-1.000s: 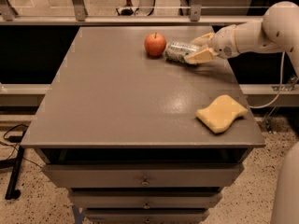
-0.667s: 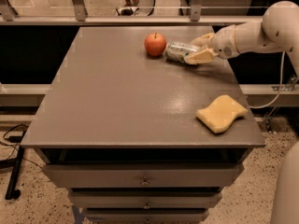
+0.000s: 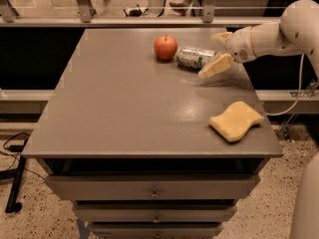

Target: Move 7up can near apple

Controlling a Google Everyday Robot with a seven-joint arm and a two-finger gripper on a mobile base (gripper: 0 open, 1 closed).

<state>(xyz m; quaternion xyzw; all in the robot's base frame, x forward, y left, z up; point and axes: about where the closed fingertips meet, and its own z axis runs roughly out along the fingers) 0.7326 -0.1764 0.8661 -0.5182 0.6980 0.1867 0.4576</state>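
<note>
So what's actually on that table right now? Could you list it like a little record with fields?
table: grey top, seen from the front
apple: red, stem up, near the far edge
can: lying on its side, close beside the apple, on its right in the picture
gripper: at the can's far end from the apple, open, one finger on each side
sponge: yellow, near the front right corner, apart from everything else
</note>
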